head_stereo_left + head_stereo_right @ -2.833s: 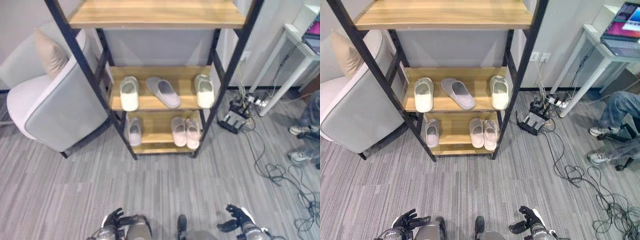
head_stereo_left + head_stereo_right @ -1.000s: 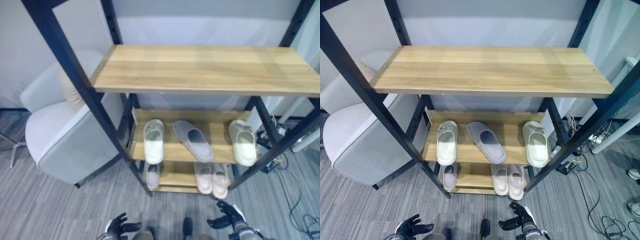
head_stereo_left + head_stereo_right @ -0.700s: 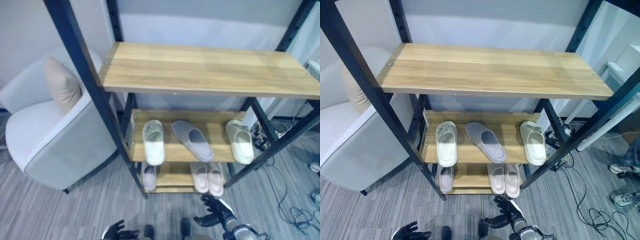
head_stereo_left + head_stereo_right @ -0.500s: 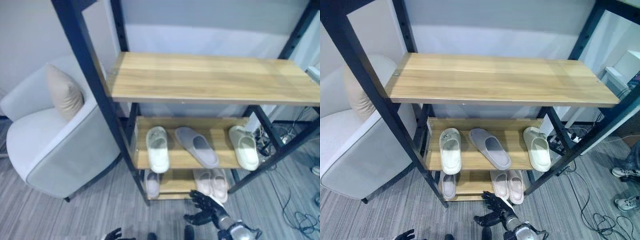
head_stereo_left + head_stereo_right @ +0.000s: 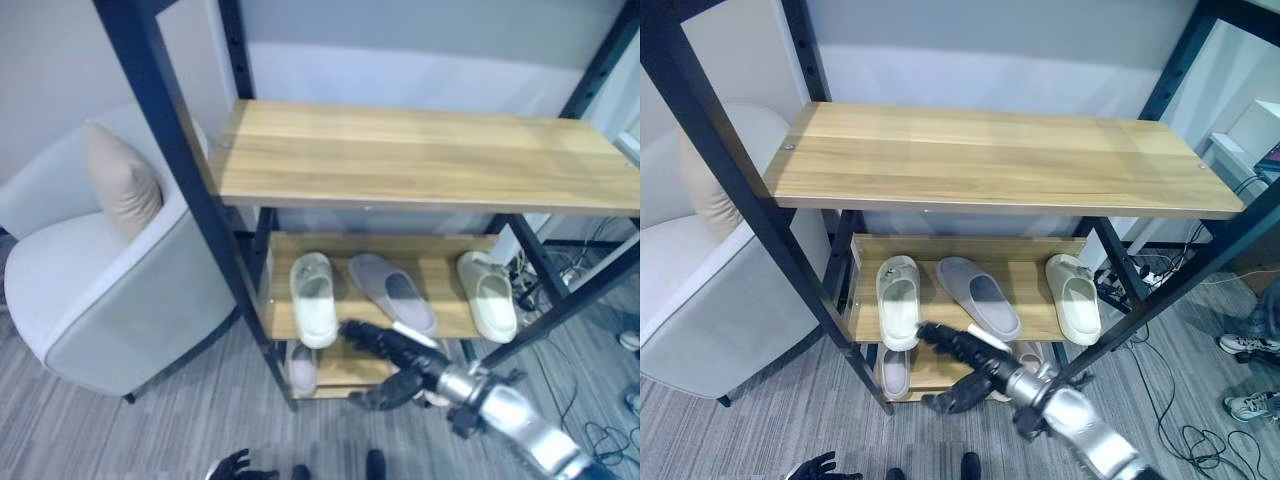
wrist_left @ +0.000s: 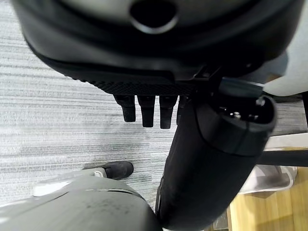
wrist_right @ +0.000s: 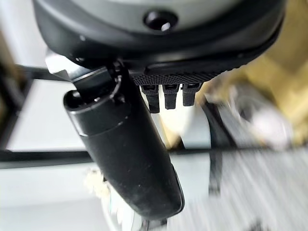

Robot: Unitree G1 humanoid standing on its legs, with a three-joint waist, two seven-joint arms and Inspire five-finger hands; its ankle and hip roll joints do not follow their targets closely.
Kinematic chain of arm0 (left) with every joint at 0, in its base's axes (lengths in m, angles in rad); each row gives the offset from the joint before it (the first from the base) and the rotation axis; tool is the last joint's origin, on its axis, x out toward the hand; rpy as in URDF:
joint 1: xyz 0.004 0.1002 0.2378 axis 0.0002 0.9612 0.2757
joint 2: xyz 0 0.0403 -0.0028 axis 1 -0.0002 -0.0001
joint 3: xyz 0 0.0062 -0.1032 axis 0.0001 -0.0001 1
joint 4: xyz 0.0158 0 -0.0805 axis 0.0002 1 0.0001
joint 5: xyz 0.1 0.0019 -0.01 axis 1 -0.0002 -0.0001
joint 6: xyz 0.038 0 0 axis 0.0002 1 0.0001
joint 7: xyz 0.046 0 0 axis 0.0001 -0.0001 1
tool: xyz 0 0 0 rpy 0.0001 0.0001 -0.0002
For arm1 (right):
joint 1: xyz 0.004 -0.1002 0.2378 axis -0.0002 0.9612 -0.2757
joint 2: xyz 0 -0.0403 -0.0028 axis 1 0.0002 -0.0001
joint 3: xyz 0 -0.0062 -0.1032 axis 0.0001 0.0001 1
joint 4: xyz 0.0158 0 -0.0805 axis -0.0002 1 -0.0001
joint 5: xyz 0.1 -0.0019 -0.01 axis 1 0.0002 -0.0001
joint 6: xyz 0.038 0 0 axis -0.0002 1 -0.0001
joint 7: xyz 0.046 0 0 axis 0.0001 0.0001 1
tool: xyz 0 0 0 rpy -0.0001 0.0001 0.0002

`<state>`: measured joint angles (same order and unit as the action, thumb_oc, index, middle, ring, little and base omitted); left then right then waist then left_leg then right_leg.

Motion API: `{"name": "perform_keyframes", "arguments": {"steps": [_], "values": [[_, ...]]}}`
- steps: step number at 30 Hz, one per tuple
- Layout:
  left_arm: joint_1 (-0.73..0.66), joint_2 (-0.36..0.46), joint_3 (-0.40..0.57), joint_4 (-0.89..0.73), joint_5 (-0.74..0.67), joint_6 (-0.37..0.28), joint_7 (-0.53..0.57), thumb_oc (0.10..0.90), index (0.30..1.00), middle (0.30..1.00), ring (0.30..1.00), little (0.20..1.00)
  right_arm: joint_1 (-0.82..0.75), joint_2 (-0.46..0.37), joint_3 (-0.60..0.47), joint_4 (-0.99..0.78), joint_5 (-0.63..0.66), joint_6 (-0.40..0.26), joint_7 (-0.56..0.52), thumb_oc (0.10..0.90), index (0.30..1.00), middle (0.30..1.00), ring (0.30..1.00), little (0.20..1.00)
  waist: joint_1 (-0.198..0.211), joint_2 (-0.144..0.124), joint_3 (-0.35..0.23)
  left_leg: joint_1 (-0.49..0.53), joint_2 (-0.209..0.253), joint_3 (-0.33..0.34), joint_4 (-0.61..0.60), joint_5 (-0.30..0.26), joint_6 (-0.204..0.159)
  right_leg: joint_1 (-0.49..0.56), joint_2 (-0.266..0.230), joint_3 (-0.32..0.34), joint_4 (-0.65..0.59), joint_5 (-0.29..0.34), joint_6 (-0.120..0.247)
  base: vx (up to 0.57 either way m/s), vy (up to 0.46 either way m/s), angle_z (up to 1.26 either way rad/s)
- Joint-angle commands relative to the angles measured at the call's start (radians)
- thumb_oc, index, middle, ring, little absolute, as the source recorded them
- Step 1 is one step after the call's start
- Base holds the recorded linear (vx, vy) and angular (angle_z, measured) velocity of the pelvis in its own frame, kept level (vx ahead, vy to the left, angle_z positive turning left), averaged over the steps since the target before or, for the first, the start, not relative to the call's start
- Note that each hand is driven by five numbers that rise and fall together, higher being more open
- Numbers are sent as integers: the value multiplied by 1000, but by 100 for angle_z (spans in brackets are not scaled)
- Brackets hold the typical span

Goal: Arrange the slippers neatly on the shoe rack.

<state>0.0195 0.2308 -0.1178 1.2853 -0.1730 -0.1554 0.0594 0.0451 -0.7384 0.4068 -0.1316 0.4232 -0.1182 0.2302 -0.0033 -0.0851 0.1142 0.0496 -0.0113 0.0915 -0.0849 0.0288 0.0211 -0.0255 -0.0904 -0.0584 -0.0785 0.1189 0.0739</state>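
Left eye view: right hand (image 5: pixel 395 362) reaches in front of the shoe rack (image 5: pixel 420 160), fingers spread and holding nothing, just below the grey slipper (image 5: pixel 394 293) lying askew on the middle shelf between two cream slippers (image 5: pixel 313 298), with pink slippers (image 5: pixel 1028 355) on the shelf below. Right eye view: left hand (image 5: pixel 822 466) hangs low over the carpet, fingers loosely spread. Left wrist view: fingers relaxed, nothing held.

Home-like room: armchair (image 5: pixel 90 290), shoe rack (image 5: pixel 1010 165)

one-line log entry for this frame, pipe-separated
phase: reach | right hand: open, at middle shelf front, below grey slipper | left hand: low, idle | cream slippers: shelf ends, apart | held: nothing
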Motion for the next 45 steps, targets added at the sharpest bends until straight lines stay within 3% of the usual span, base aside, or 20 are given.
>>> {"name": "perform_keyframes", "arguments": {"steps": [1, 7, 15, 31, 40, 41, 42, 45], "values": [[-45, -15, -6, 48, 14, -27, -11, 800, 900, 900, 900, 900, -66, -44, -141, -160, -25, -151, -66, 800, 900, 900, 900, 900, 9, 19, 10, 4, 12, -32, -2, -54, -16, 34, 9, 12, 119, -157, 52, 77, -48, -1], [-18, -29, 3, 36, 24, -26, 5, 800, 900, 900, 900, 900, -98, 33, -295, -16, -327, -167, -289, 800, 900, 900, 900, 900, 21, 25, 5, 0, 11, -45, -2, -59, -16, 64, 11, -1, 58, -148, 47, 68, -30, 1], [-5, -24, -29, 0, 58, -34, 22, 800, 900, 900, 900, 900, -206, 10, -330, 172, -638, -115, -485, 800, 900, 900, 900, 900, 47, 26, 17, -22, 9, -73, -2, -58, -20, 77, 15, -19, 20, -144, 45, 46, -24, 7], [-22, -20, -106, -8, 45, -54, 54, 800, 900, 900, 900, 900, -427, 103, -252, 458, -467, -132, -583, 800, 900, 900, 900, 900, 92, 41, 70, -93, -5, -104, -2, -35, -24, 32, 11, -37, 0, -128, 43, 11, -3, 6], [-51, -28, -134, -17, 31, -60, 77, 800, 900, 900, 900, 900, -498, 140, -213, 528, -421, -140, -603, 800, 900, 900, 900, 900, 110, 44, 83, -113, -7, -111, -2, -31, -24, 16, 10, -47, -3, -127, 43, 10, 3, 5], [-52, -25, -137, -27, 17, -65, 75, 800, 900, 900, 900, 900, -507, 146, -191, 555, -394, -143, -585, 558, 538, 538, 538, 538, 113, 42, 83, -110, -7, -113, -2, -33, -25, 21, 9, -47, -3, -129, 42, 31, 5, 7], [-52, -25, -137, -27, 17, -65, 75, 800, 900, 900, 900, 900, -508, 146, -191, 555, -394, -143, -585, 400, 300, 300, 300, 300, 112, 42, 83, -109, -7, -113, -2, -33, -25, 21, 9, -48, -3, -129, 42, 34, 2, 4], [-54, -26, -132, -25, 11, -67, 80, 800, 900, 900, 900, 900, -493, 158, -192, 549, -353, -155, -567, 400, 300, 300, 300, 300, 113, 39, 81, -102, -7, -113, -2, -37, -25, 31, 10, -50, -4, -134, 41, 0, 0, 0]]}}
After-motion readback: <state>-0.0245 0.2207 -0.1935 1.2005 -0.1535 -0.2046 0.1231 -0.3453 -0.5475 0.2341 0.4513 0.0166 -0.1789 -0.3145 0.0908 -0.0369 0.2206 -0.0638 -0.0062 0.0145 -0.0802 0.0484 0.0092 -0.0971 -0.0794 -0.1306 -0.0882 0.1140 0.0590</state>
